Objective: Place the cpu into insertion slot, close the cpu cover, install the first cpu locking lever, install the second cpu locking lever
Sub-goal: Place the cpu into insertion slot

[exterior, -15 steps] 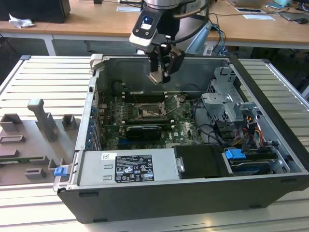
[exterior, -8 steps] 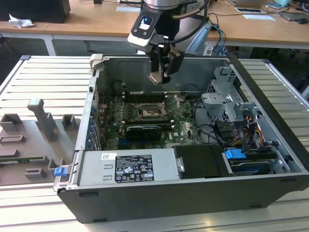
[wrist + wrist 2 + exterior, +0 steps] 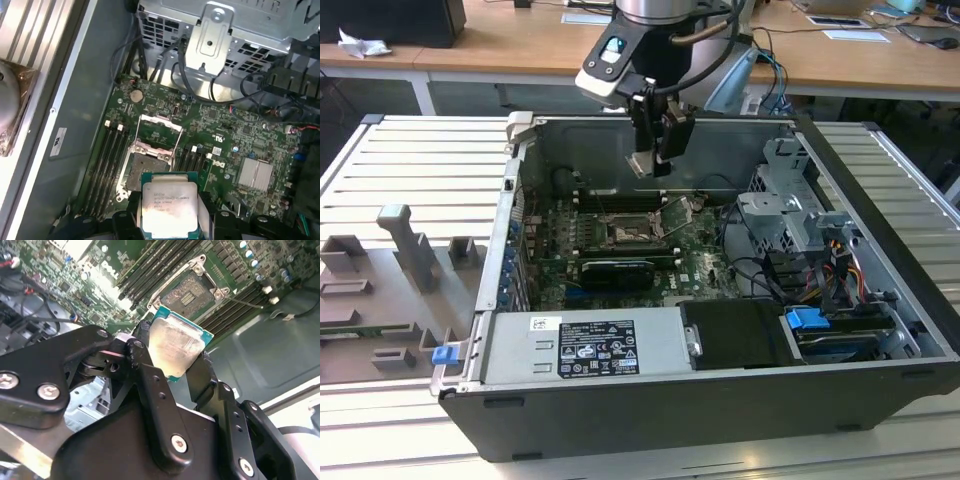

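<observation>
Gripper [image 3: 655, 160] is clamped on the cpu [image 3: 177, 347], with a finger on each of two opposite edges. The cpu is held in the air inside the open computer case [image 3: 880, 260], above the motherboard [image 3: 240, 130] and well above the socket [image 3: 147, 167], not touching it. The cpu cover [image 3: 160, 120] is flipped up and the socket contacts are exposed.

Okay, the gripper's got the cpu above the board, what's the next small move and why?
Probably ease the cpu down toward the open socket. The gripper is shut on it, it hangs above the board, apart from the socket, and the cpu cover stands open, so nothing seems to block it.
</observation>
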Available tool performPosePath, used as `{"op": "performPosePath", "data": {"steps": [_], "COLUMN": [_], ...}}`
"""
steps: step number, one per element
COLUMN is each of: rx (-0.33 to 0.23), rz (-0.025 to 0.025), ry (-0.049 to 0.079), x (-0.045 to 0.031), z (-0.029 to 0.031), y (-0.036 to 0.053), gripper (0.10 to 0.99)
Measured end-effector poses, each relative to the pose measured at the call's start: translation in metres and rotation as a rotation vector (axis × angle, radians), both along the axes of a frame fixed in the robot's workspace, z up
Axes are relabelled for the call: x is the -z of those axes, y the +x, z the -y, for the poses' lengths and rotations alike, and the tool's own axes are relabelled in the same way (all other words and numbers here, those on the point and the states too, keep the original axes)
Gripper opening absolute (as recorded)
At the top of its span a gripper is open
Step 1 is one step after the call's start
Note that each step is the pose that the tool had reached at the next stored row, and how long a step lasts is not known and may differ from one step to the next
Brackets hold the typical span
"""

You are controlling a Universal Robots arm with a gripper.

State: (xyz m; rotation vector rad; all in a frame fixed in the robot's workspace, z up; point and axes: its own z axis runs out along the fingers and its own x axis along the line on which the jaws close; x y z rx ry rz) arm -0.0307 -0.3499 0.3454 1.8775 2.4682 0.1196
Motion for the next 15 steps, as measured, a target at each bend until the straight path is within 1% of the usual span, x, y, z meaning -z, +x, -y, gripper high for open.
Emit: {"op": "performPosePath", "data": {"steps": [1, 3, 15], "rx": [0.015, 0.025, 0.033], "rz": [0.0, -0.0002, -0.0003], "ry": [0.0, 0.0, 0.0], "x": [0.0006, 0.0016, 0.0073], "z": [0.0, 0.0, 0.0], "y": [0.0, 0.0, 0.0], "gripper": [0.537, 0.537, 0.537]}}
